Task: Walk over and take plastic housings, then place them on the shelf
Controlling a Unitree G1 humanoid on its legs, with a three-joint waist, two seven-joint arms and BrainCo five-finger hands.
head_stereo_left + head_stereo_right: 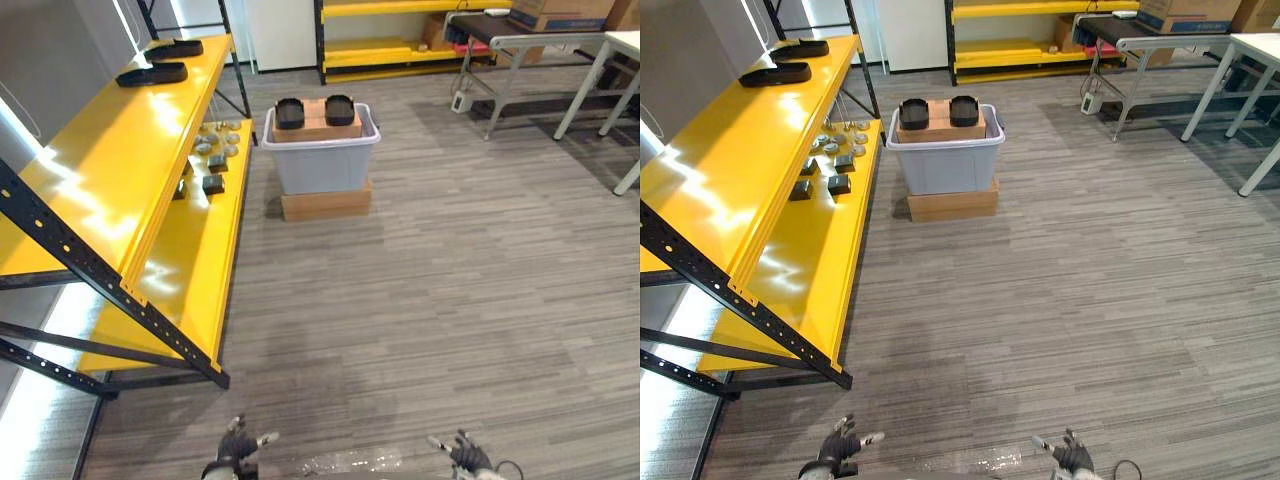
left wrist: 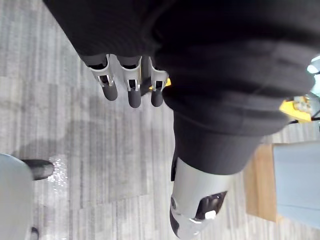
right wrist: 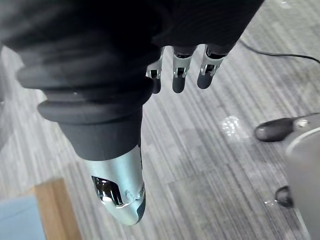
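Observation:
Two black plastic housings (image 1: 290,113) (image 1: 340,109) sit on a cardboard box inside a grey bin (image 1: 320,158) on the floor ahead. Two more black housings (image 1: 152,73) (image 1: 174,47) lie on the top board of the yellow shelf (image 1: 90,180) at the left. My left hand (image 1: 237,447) and right hand (image 1: 467,457) hang low at the bottom edge of the eye views, far from the bin. In the wrist views the fingers (image 2: 129,85) (image 3: 179,72) of both hands are relaxed and hold nothing.
The bin rests on a flat cardboard box (image 1: 326,203). Several small metal parts (image 1: 212,150) lie on the shelf's lower board. Tables (image 1: 540,45) stand at the back right, another yellow rack (image 1: 390,30) at the back. Wood-pattern floor stretches between me and the bin.

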